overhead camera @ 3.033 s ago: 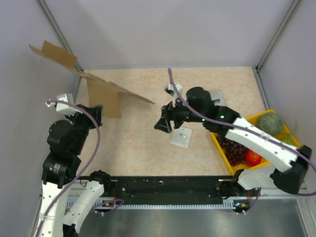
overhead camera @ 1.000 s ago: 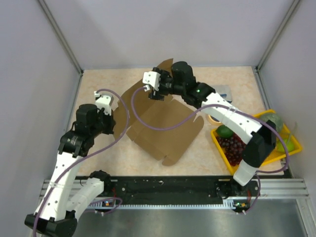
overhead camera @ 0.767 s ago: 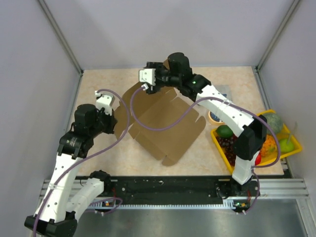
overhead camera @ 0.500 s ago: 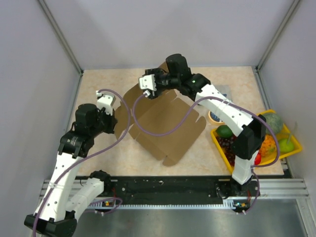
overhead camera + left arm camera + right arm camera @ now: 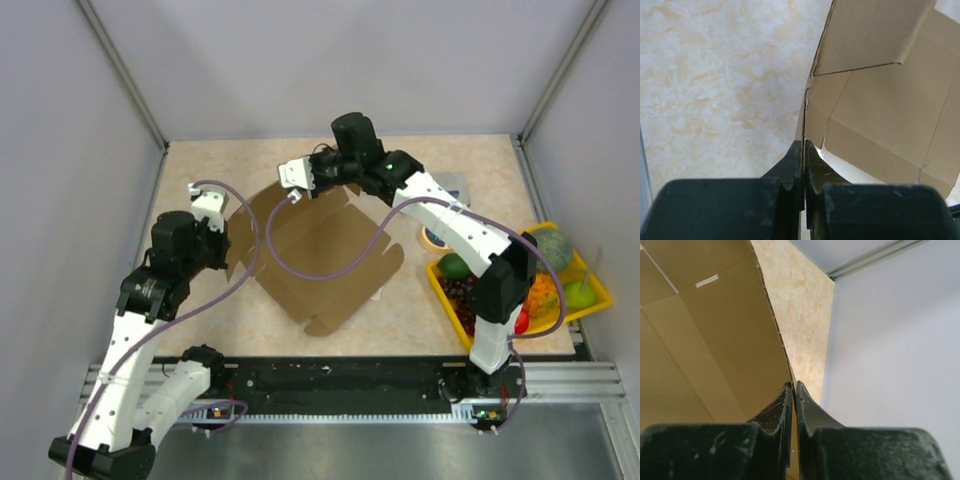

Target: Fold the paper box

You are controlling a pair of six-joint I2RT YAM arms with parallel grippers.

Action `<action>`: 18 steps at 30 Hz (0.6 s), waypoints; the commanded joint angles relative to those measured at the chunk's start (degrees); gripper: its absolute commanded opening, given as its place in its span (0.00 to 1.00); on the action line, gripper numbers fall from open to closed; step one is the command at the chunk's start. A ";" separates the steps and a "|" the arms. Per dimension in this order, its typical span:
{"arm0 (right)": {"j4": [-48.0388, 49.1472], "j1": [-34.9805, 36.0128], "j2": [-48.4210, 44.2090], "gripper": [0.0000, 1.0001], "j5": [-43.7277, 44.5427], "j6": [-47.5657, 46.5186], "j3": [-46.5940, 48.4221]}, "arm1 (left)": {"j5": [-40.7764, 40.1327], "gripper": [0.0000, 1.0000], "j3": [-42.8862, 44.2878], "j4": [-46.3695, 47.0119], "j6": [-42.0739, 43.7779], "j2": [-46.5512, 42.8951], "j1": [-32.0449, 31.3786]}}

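The pale marbled counter (image 5: 200, 170) is walled in white on three sides. Near its centre you see the paper box (image 5: 325, 250), an unfolded brown sheet lying mostly flat, with its left and far flaps raised. Your left pincer (image 5: 803, 146) is clamped on the sheet's left edge, the cardboard pinched between both fingers. Your right pincer (image 5: 793, 386) is clamped in the same way on the raised far flap, toward the back of the counter. To the right, well apart from the box, a yellow tray (image 5: 598, 291) holds fruit. A small ring-shaped item (image 5: 436, 238) lies between tray and box.
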 commanded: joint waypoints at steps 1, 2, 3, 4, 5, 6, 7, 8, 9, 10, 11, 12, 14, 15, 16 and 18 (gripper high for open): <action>0.01 1.07 -3.86 0.00 0.97 1.96 2.11 | -4.32 0.03 1.59 5.38 -4.28 -2.67 -0.22; 0.01 1.68 -4.30 0.00 2.63 2.49 2.10 | -4.94 0.12 1.94 5.38 -5.94 -3.28 -0.22; 0.01 2.47 -4.83 0.00 3.43 2.93 2.10 | -5.47 0.17 2.12 5.47 -6.74 -3.73 -0.22; -0.08 3.00 -5.27 0.00 4.22 3.72 2.10 | -5.47 0.23 2.47 5.90 -7.27 -4.34 -0.22; -0.08 3.44 -6.06 0.00 6.14 4.33 2.37 | -5.56 0.31 2.73 6.26 -8.32 -5.56 -0.22; 0.01 4.32 -6.50 0.00 7.56 4.86 2.54 | -5.47 0.37 3.08 6.26 -8.85 -6.27 -0.22; -0.17 4.68 -6.85 0.00 8.88 6.17 3.07 | -5.65 0.42 3.78 6.35 -9.29 -6.97 -0.22; -0.25 5.11 -7.90 0.00 11.76 6.62 3.16 | -5.82 0.45 4.05 6.26 -10.08 -8.11 -0.22; -0.43 5.64 -8.35 0.00 13.35 6.97 3.33 | -6.00 0.50 4.31 6.17 -10.35 -8.73 -0.13; -0.43 6.43 -8.87 0.00 15.81 7.67 3.33 | -6.35 0.52 4.58 6.09 -10.61 -9.44 -0.22; -0.34 6.96 -9.75 0.00 17.66 8.11 3.33 | -6.70 0.53 4.67 5.82 -10.96 -10.66 -0.22; -0.43 7.31 -9.93 0.00 19.59 8.99 3.86 | -7.40 0.55 4.58 5.65 -11.23 -11.37 -0.22; -0.52 8.02 -10.28 0.00 25.02 10.93 5.53 | -10.02 0.56 4.14 5.21 -12.71 -13.56 -0.13; -0.43 8.02 -10.46 0.00 26.89 11.02 6.31 | -10.91 0.56 3.62 5.64 -13.33 -14.36 -0.13; -0.43 8.11 -10.37 0.00 31.08 11.37 7.02 | -11.53 0.58 2.31 6.25 -14.04 -15.32 -0.22; -0.43 7.93 -10.37 0.00 35.15 11.46 9.47 | -12.15 0.58 1.42 7.23 -16.06 -17.43 -0.13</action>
